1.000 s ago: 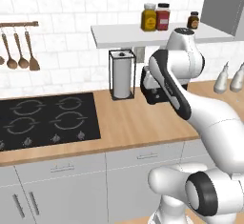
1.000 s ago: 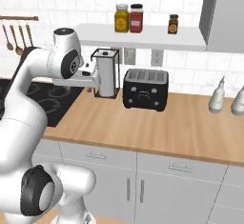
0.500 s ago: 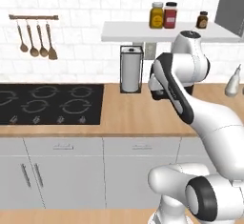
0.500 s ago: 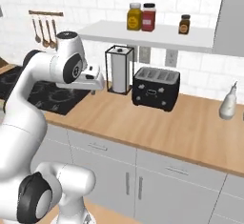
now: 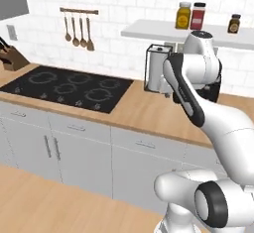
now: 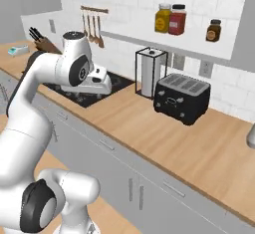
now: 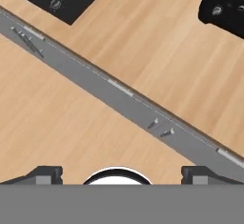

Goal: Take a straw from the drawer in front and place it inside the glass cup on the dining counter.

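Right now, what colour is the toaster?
Black; the toaster shows best in the right base view.

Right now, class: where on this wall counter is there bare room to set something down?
Bare wood lies between the hob and toaster, in front of the towel holder, and right of the toaster. The back edge by holder and toaster is crowded.

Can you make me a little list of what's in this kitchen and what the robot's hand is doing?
gripper: open, holding nothing, pointing down over the counter's front edge
wall counter: wooden top
hob: black, set into the wall counter
drawer fronts: shut
toaster: black, beside the paper towel roll
shelf: three jars on it
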Motion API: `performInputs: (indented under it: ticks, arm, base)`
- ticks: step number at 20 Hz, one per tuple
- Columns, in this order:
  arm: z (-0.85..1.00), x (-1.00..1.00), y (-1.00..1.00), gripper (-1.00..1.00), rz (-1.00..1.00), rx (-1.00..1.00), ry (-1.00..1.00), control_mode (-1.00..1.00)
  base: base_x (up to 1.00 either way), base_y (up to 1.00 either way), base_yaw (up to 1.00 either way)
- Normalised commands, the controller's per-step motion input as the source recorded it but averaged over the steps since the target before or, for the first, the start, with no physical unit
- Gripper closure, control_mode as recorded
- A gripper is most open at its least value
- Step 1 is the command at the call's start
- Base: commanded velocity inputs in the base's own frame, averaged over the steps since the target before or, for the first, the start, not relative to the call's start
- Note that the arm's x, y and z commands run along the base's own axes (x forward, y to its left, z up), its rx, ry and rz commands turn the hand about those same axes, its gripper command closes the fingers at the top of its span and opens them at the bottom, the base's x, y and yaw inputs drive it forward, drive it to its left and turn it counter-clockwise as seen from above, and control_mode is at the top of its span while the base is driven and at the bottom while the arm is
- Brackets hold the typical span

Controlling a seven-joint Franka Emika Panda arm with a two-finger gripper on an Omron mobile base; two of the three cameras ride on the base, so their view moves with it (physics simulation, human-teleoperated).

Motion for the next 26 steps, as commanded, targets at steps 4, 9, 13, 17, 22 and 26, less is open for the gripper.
performInputs:
  ticks: [4, 9, 13, 17, 22, 26]
  arm:
    - [0.00, 0.00, 0.00, -1.00, 0.00, 0.00, 0.00, 1.00]
    - [0.00, 0.00, 0.00, -1.00, 0.00, 0.00, 0.00, 1.00]
    - [0.00, 0.00, 0.00, -1.00, 0.00, 0.00, 0.00, 1.00]
    - [0.00, 0.00, 0.00, -1.00, 0.00, 0.00, 0.00, 1.00]
    - [0.00, 0.00, 0.00, -1.00, 0.00, 0.00, 0.00, 1.00]
    - [0.00, 0.00, 0.00, -1.00, 0.00, 0.00, 0.00, 1.00]
  base:
    - [0.01, -0.71, 0.60]
    - [0.00, -0.79, 0.52]
    - [0.00, -0.74, 0.33]
    - [0.07, -0.66, 0.29]
    - [0.14, -0.58, 0.28]
    - [0.00, -0.48, 0.30]
